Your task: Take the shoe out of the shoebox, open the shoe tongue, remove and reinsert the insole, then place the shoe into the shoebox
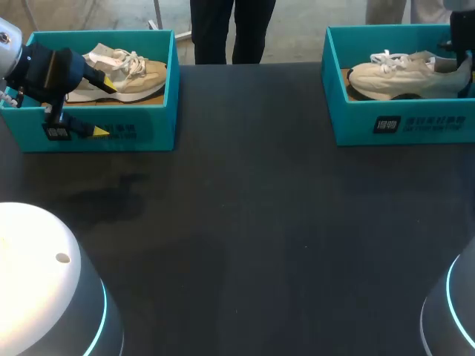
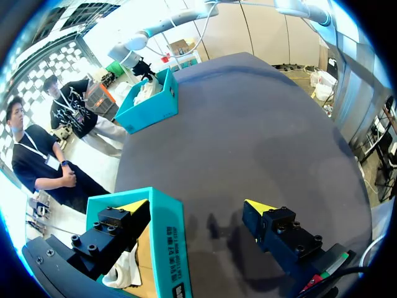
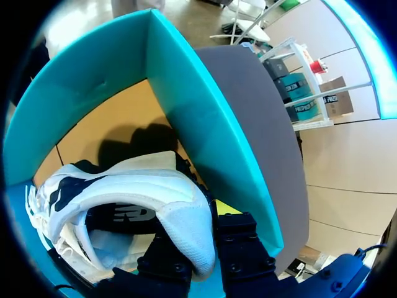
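Note:
A beige shoe [image 1: 122,74] lies in the left teal shoebox [image 1: 141,133]. My left gripper [image 1: 102,107] is open and hovers well above that box's front wall [image 2: 169,242], touching nothing; part of the shoe [image 2: 124,273] shows beside the finger over the box. A white shoe [image 1: 401,78] lies in the right teal shoebox [image 1: 404,122]. At its heel end my right gripper [image 1: 463,63] is shut on the padded heel collar [image 3: 186,226]. The yellow tip [image 3: 226,208] of one finger shows against the box wall [image 3: 205,124].
The two boxes stand at the table's far corners, with the dark tabletop [image 1: 245,208] between them. My arms' white bases [image 1: 37,289] fill the near corners. In the left wrist view the right box [image 2: 152,102] shows far across the table.

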